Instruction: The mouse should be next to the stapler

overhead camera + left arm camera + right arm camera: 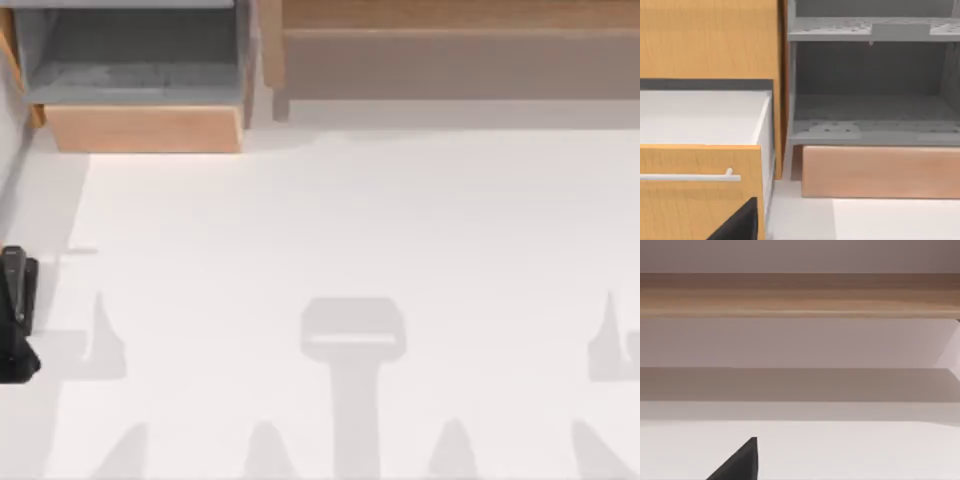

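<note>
The job looks not started. The stapler [14, 300] lies alone, away from the left end effector [740, 222] and right end effector [740, 460]. I cannot tell if either is spread.

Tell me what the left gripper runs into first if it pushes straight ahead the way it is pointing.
Probably the wooden drawer front, pulled open just ahead of the left gripper in its wrist view, left of the grey shelf unit; depth is unclear.

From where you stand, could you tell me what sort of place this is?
Probably a simulated office desk: a plain white tabletop, an open light-wood drawer with a white bar handle, and grey shelving in a wooden frame at the back. A black object sits at the left edge.
</note>
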Action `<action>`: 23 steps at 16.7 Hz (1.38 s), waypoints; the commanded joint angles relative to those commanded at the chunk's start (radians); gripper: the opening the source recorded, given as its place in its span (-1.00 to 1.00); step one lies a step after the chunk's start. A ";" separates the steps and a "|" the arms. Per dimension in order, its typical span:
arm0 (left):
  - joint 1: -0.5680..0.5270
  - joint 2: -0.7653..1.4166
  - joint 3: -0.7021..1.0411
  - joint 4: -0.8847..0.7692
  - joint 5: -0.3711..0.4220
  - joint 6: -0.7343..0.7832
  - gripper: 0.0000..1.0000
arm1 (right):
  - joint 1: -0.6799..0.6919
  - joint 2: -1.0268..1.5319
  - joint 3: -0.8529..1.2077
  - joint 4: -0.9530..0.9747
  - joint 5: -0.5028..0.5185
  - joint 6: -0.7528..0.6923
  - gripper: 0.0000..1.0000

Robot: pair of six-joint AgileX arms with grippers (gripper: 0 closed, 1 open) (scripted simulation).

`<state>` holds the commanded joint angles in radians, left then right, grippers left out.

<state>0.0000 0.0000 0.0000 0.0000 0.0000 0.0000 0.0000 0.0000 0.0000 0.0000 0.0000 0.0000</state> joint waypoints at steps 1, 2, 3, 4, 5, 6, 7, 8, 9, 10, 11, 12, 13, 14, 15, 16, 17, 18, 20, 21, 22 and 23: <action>0.000 0.000 0.000 0.000 0.000 0.000 1.00 | 0.000 0.000 0.000 0.000 0.000 0.000 1.00; 0.000 0.000 0.000 0.000 0.000 0.000 1.00 | 0.000 0.000 0.000 0.000 0.000 0.000 1.00; 0.005 0.009 0.010 -0.006 0.000 0.003 1.00 | 0.000 0.000 0.000 0.000 0.000 0.000 1.00; 0.016 0.029 0.029 -0.019 0.000 0.010 1.00 | 0.000 0.000 0.000 0.000 0.000 0.000 1.00; 0.031 0.058 0.059 -0.038 0.001 0.019 1.00 | 0.000 0.000 0.000 0.000 0.000 0.000 1.00; 0.050 0.098 0.098 -0.064 0.001 0.032 1.00 | 0.000 0.000 0.000 0.000 0.000 0.000 1.00; 0.072 0.149 0.150 -0.095 0.002 0.047 1.00 | 0.000 0.000 0.000 0.000 0.000 0.000 1.00; 0.096 0.211 0.212 -0.133 0.003 0.065 1.00 | 0.000 0.000 0.000 0.000 0.000 0.000 1.00; 0.121 0.282 0.282 -0.175 0.004 0.084 1.00 | 0.000 0.000 0.000 0.000 0.000 0.000 1.00; 0.146 0.361 0.360 -0.220 0.005 0.105 1.00 | 0.000 0.000 0.000 0.000 0.000 0.000 1.00; 0.172 0.448 0.445 -0.269 0.006 0.127 1.00 | 0.000 0.000 0.000 0.000 0.000 0.000 1.00; 0.197 0.542 0.537 -0.322 0.007 0.150 1.00 | 0.000 0.000 0.000 0.000 0.000 0.000 1.00; 0.221 0.645 0.634 -0.377 0.009 0.174 1.00 | 0.000 0.000 0.000 0.000 0.000 0.000 1.00; 0.243 0.752 0.736 -0.435 0.011 0.197 1.00 | 0.000 0.000 0.000 0.000 0.000 0.000 1.00; 0.264 0.865 0.840 -0.493 0.014 0.220 1.00 | 0.000 0.000 0.000 0.000 0.000 0.000 1.00; 0.282 0.980 0.947 -0.553 0.016 0.243 1.00 | 0.000 0.000 0.000 0.000 0.000 0.000 1.00; 0.299 1.099 1.055 -0.614 0.020 0.266 1.00 | 0.000 0.000 0.000 0.000 0.000 0.000 1.00; 0.313 1.220 1.165 -0.675 0.023 0.288 1.00 | 0.000 0.000 0.000 0.000 0.000 0.000 1.00; 0.335 1.462 1.384 -0.795 0.031 0.328 1.00 | 0.000 0.000 0.000 0.000 0.000 0.000 1.00; 0.343 1.581 1.492 -0.853 0.035 0.347 1.00 | 0.000 0.000 0.000 0.000 0.000 0.000 1.00; 0.350 1.698 1.598 -0.911 0.039 0.365 1.00 | 0.000 0.000 0.000 0.000 0.000 0.000 1.00; 0.355 1.813 1.701 -0.967 0.043 0.382 1.00 | 0.000 0.000 0.000 0.000 0.000 0.000 1.00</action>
<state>0.3548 1.8127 1.7013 -0.9669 0.0427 0.3820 0.0000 0.0000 0.0000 0.0000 0.0000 0.0000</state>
